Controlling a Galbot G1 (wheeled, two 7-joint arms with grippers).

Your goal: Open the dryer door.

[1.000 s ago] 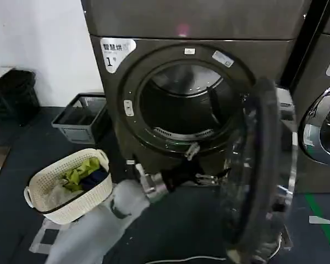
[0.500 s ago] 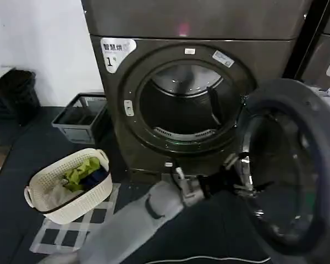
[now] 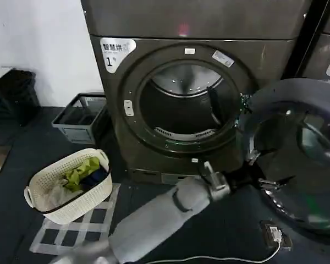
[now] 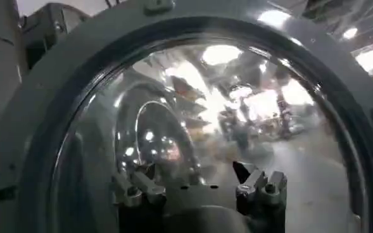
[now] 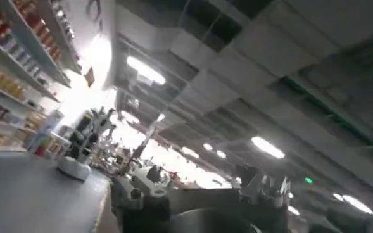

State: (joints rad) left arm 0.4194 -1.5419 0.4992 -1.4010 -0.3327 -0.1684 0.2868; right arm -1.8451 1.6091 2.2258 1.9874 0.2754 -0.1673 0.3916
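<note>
left gripper (image 3: 262, 177): my jaws sit against the grey inner face of the dryer door (image 3: 297, 159), low on its near rim. Fingers (image 4: 260, 185) spread apart with nothing between them; I'm pushing, not gripping.
door vs jaws: glass directly ahead of my fingertips, grey plastic ring arcing round them on every side in the left wrist view.
change: a second ago the door stood edge-on in front of the drum, with my gripper low at the opening; half a second ago it was half swung. Now it lies far out to the right, inner face turned to the head camera. My arm has followed it rightward.
dryer (image 3: 192, 82): well back and left of my jaws; perforated drum (image 3: 187, 102) fully exposed, opening unobstructed.
task read: door looks essentially fully open; what's left is probably backing my jaws off the rim.
risk: door may swing back once I let go.
right gripper (image 5: 199, 196): parked, pointing up at ceiling lights; fingers apart, holding nothing.
beyond: laundry basket (image 3: 66, 187) far left on the floor.
</note>
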